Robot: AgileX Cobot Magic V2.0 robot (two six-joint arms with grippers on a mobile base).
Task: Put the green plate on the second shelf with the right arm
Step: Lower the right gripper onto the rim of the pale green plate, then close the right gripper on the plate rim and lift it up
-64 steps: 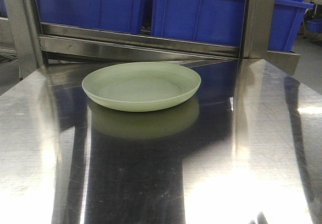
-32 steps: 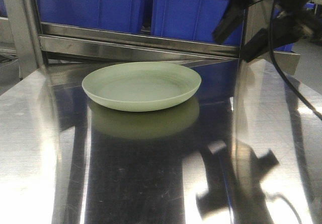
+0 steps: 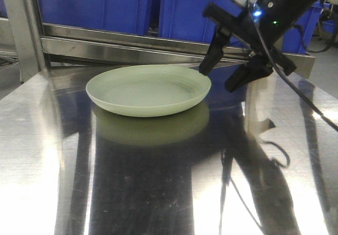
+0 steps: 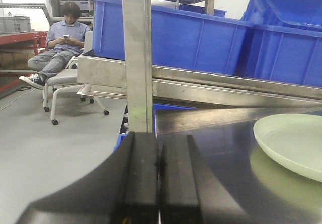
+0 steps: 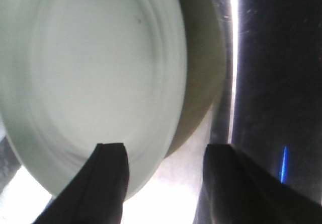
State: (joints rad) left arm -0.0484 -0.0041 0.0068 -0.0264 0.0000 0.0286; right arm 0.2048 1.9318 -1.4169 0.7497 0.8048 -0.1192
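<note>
Straddling the rim of the green plate (image 3: 148, 90) with jaws apart, the right gripper (image 3: 217, 79) grips nothing yet, so grasp, lift and shelving all to come

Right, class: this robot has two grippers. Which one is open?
The right gripper: its fingers stand apart, either side of the rim of the green plate. The left gripper has its fingers pressed together.

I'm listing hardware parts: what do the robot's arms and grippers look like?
Both are black. The right gripper has two tapered fingers, a blue light and green LED on its body, and a thin black cable trailing off. The left gripper shows broad matte fingers.
</note>
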